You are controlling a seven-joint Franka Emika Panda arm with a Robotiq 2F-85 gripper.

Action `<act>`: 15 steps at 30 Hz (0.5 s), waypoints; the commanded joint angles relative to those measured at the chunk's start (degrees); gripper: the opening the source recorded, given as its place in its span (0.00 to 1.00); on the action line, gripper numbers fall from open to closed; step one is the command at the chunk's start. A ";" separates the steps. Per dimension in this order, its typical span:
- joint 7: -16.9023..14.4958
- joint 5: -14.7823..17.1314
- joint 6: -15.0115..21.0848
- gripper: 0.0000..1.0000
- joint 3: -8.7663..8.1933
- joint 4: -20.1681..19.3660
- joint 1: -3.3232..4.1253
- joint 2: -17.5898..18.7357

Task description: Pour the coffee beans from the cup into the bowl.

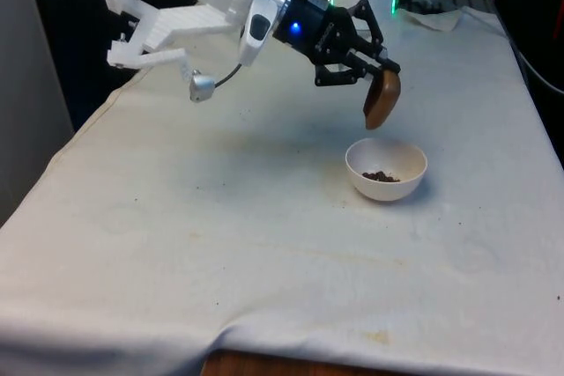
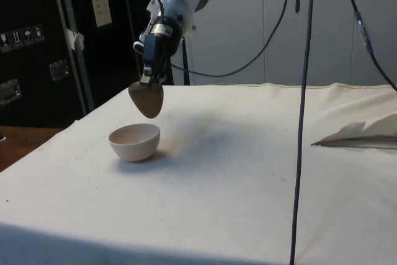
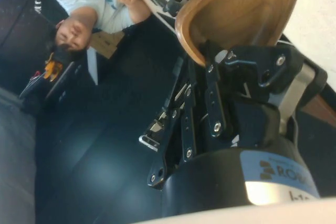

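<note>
The brown cup (image 1: 382,99) (rigid, probably light) is pinched at its rim by the gripper (image 1: 374,66), tipped at twelve o'clock above the white bowl (image 1: 407,180).

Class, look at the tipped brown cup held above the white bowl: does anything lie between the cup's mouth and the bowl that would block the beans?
Nothing visible does. The gripper holds the brown cup tilted in the air just above the white bowl. The gap between them is open air, and some coffee beans already lie inside the bowl.

Cup tipped over the bowl.
My brown cup (image 1: 382,99) hangs mouth-down just above the white bowl (image 1: 386,169); dark coffee beans (image 1: 381,177) lie inside.
</note>
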 commanded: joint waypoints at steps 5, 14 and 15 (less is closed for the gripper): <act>0.69 -1.83 1.49 0.03 -0.29 0.06 0.69 -0.23; 0.86 -4.35 3.09 0.03 -0.29 0.23 1.03 -0.23; 0.92 -5.04 3.44 0.03 -0.29 0.34 1.09 -0.17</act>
